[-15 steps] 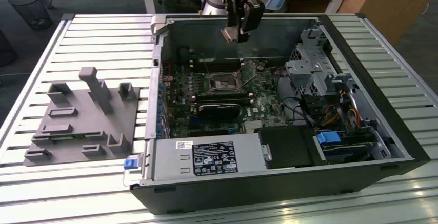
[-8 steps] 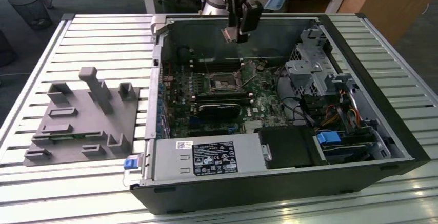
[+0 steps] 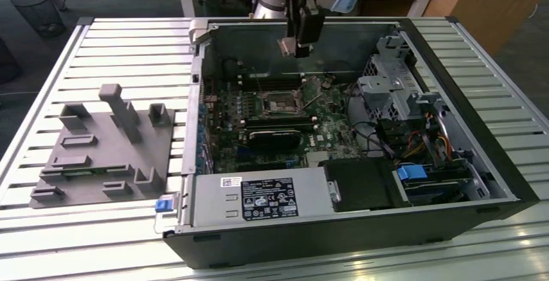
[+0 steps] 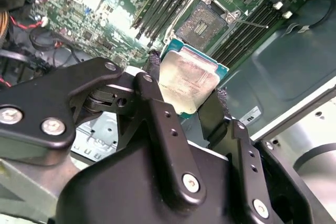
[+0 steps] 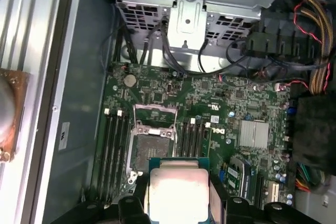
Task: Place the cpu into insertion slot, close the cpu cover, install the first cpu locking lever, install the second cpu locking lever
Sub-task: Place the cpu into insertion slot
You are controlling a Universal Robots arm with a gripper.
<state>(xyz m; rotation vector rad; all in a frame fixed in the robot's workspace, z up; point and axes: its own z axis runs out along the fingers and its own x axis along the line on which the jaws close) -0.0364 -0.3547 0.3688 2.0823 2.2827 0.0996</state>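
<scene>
My gripper (image 3: 297,49) hangs inside the open computer case, above the back of the green board, shut on the cpu. The cpu (image 4: 188,80) is a small square chip with a dull silver top and green edge, clamped between the two black fingers (image 4: 153,85) in both wrist views (image 5: 176,190). Below it lies the insertion slot (image 3: 281,105), a square socket with a dark centre (image 4: 203,22), uncovered (image 5: 148,153). The cpu cover (image 5: 153,113), a silvery frame, stands swung up at the socket's right edge. A thin wire locking lever (image 4: 253,21) sticks out beside the socket.
A black heatsink block (image 3: 276,137) sits just in front of the socket, with long memory slots (image 5: 113,145) beside it. A metal drive cage (image 3: 396,81) and cables fill the exterior view's right. The power supply (image 3: 257,199) is in front. A grey fixture (image 3: 103,146) lies outside the case.
</scene>
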